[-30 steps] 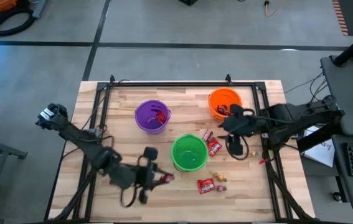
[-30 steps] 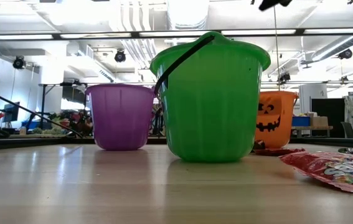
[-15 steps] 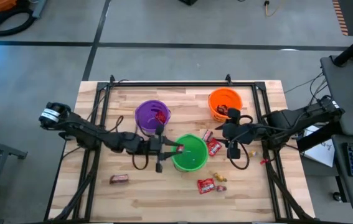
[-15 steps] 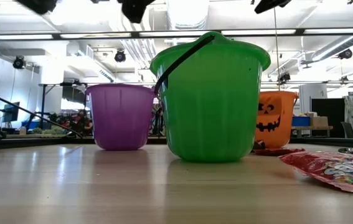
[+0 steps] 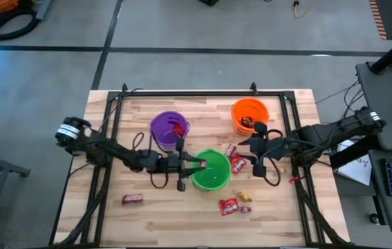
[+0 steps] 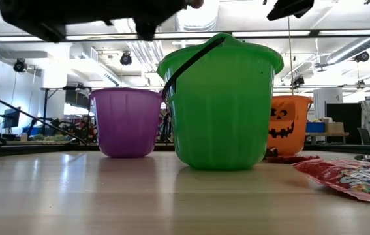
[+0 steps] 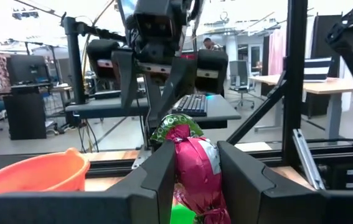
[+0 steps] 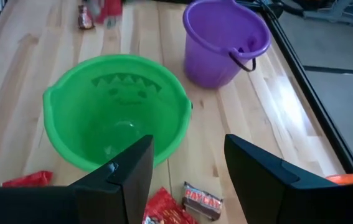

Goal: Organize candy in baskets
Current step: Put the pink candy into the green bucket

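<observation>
My left gripper (image 5: 199, 164) hangs over the left rim of the green basket (image 5: 211, 169), shut on a pink wrapped candy (image 7: 195, 168) with a green twisted end. The purple basket (image 5: 168, 128) holds red candy, and the orange basket (image 5: 249, 114) holds dark candy. Both stand on their bases farther back. My right gripper (image 5: 254, 151) is open above the table between the orange basket and two red packets (image 5: 236, 163), touching nothing. My left gripper pinches the pink candy's body (image 7: 196, 177) between its two fingers. The fingers come level from the table's left side. The candy's green twisted end (image 7: 175, 126) sticks out beyond the fingertips. The candy is lifted clear, above the green basket's rim.
A brown bar (image 5: 132, 199) lies near the front left. A red packet (image 5: 229, 205) and small orange pieces (image 5: 244, 198) lie in front of the green basket. Another brown bar (image 8: 202, 199) lies beside the red packets. A black frame (image 5: 202, 91) borders the table.
My left gripper has carried the pink candy from near the table's front edge toward the far right, to the green basket's left rim, and has sunk lower there. It has stayed shut on the candy. The brown bar at the front left has come into sight.
</observation>
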Controlling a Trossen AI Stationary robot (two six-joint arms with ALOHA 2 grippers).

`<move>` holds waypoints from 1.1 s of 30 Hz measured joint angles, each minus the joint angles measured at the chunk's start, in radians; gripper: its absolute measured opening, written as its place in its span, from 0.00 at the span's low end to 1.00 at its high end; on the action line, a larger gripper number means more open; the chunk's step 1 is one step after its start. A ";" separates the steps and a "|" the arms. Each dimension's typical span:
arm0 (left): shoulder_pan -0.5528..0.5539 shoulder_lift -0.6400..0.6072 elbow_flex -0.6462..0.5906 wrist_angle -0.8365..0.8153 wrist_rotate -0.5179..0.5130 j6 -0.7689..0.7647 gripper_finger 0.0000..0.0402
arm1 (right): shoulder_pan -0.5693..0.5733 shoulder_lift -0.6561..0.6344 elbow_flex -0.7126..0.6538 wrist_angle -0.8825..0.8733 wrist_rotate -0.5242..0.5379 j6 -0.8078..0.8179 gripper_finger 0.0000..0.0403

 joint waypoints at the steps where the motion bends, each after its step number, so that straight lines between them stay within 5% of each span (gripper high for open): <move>1: 0.002 0.028 0.016 0.012 0.000 0.000 0.23 | 0.000 -0.007 -0.004 0.007 0.000 0.000 0.48; 10: 0.006 0.159 0.104 0.020 0.000 -0.014 0.23 | 0.000 -0.031 -0.009 0.002 -0.001 0.027 0.48; 33: 0.017 0.163 0.088 -0.057 -0.035 -0.155 0.37 | 0.000 -0.031 -0.009 0.001 -0.004 0.078 0.48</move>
